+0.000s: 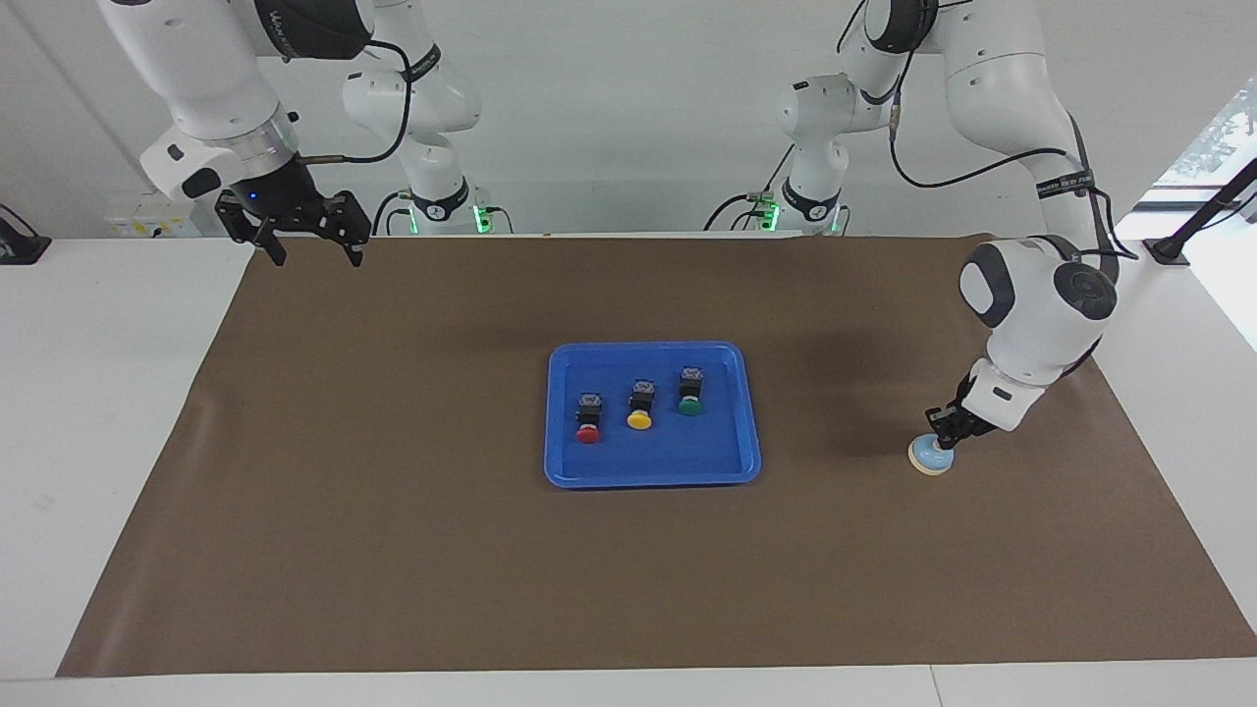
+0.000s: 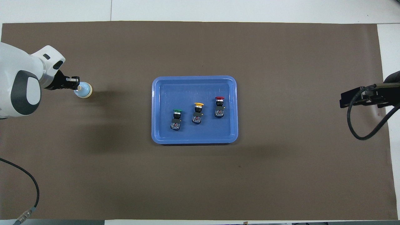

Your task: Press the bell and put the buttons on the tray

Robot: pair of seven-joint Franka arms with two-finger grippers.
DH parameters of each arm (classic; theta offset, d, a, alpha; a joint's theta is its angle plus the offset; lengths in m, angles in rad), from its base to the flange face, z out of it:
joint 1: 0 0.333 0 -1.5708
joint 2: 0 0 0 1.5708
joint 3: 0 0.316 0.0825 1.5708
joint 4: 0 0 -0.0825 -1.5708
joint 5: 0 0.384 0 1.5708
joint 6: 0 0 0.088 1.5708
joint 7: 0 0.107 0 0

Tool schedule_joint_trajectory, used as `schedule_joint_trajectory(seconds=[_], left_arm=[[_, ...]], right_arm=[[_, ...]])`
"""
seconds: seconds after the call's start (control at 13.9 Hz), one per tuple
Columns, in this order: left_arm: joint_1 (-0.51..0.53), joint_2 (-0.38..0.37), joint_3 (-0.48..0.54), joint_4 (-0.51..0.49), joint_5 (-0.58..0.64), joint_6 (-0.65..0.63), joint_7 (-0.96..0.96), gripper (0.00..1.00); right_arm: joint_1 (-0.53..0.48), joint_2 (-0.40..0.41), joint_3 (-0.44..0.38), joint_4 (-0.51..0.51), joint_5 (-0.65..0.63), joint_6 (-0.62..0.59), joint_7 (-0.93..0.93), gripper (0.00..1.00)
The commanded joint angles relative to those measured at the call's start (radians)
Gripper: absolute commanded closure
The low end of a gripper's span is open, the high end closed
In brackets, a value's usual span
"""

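Observation:
The light blue bell (image 1: 929, 457) (image 2: 84, 90) sits on the brown mat toward the left arm's end of the table. My left gripper (image 1: 941, 440) (image 2: 76, 83) is shut and its tip rests on top of the bell, covering the knob. The blue tray (image 1: 562, 462) (image 2: 162, 87) lies mid-table with three buttons in it: red (image 1: 588, 431) (image 2: 219, 106), yellow (image 1: 639, 415) (image 2: 198, 111) and green (image 1: 690, 402) (image 2: 177, 117). My right gripper (image 1: 312, 257) hangs open over the mat toward the right arm's end, with nothing in it, and the arm waits.
A brown mat (image 1: 393, 550) covers most of the white table. A black cable (image 2: 359, 125) and part of the right arm's hand show at the mat's edge toward the right arm's end.

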Motion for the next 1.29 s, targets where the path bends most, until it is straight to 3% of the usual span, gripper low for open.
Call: schedule_joint_trajectory(seconds=[0.0,0.07,0.29,0.36,0.65,1.22], left_arm=[[0.005,-0.095,0.001,0.084,0.002,-0.205,-0.005,0.91],[0.004,-0.121,0.001,0.099,0.002,-0.252,-0.004,0.62],[0.007,-0.264,0.000,0.101,0.000,-0.399,-0.002,0.12],[0.008,-0.310,0.000,0.101,0.000,-0.448,-0.004,0.00],[0.004,-0.422,0.000,0.069,-0.006,-0.608,-0.056,0.00],[-0.005,-0.390,-0.003,0.096,-0.009,-0.590,-0.048,0.00]], right_arm=[[-0.019,-0.017,0.011,-0.016,0.015,-0.011,-0.029,0.00],[-0.019,-0.017,0.010,-0.016,0.015,-0.011,-0.029,0.00],[-0.019,-0.017,0.010,-0.016,0.016,-0.011,-0.029,0.00],[-0.019,-0.017,0.010,-0.016,0.015,-0.011,-0.029,0.00],[-0.019,-0.017,0.010,-0.016,0.015,-0.011,-0.029,0.00],[-0.019,-0.017,0.010,-0.016,0.015,-0.011,-0.029,0.00]])
